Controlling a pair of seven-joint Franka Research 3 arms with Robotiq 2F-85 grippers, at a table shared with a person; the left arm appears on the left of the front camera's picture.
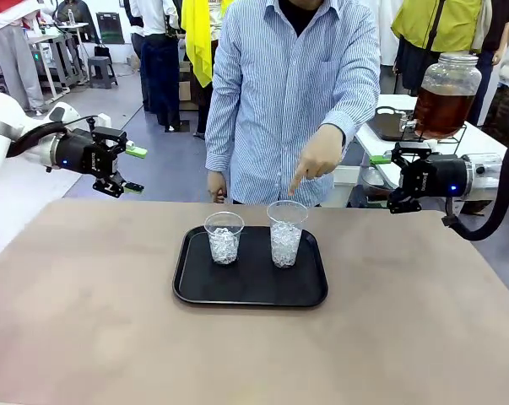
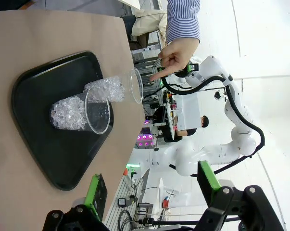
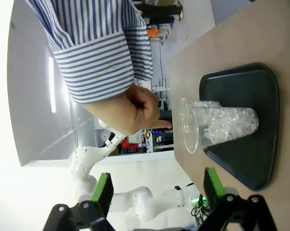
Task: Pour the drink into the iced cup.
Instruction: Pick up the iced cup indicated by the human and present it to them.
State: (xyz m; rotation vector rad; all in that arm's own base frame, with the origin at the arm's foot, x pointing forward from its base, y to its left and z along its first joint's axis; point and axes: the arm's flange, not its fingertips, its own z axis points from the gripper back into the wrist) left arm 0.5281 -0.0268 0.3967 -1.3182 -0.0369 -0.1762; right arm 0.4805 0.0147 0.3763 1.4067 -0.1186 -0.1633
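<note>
Two clear plastic cups of ice stand on a black tray (image 1: 195, 287): a shorter left cup (image 1: 224, 238) and a taller right cup (image 1: 286, 234). The person's hand (image 1: 317, 156) points a finger down at the right cup. The drink (image 1: 442, 110), amber-brown, sits in a big glass jar on a side table at the far right. My left gripper (image 1: 134, 169) hangs open above the table's far left edge. My right gripper (image 1: 395, 177) hangs open at the far right. In the left wrist view both cups (image 2: 82, 113) lie ahead of the open gripper (image 2: 152, 187); in the right wrist view so does a cup (image 3: 221, 125).
The brown table (image 1: 85, 321) spreads bare around the tray on all sides. The person in a striped shirt (image 1: 288, 84) stands at the far edge behind the cups. A white side table (image 1: 482, 139) with the jar's stand lies beyond my right gripper.
</note>
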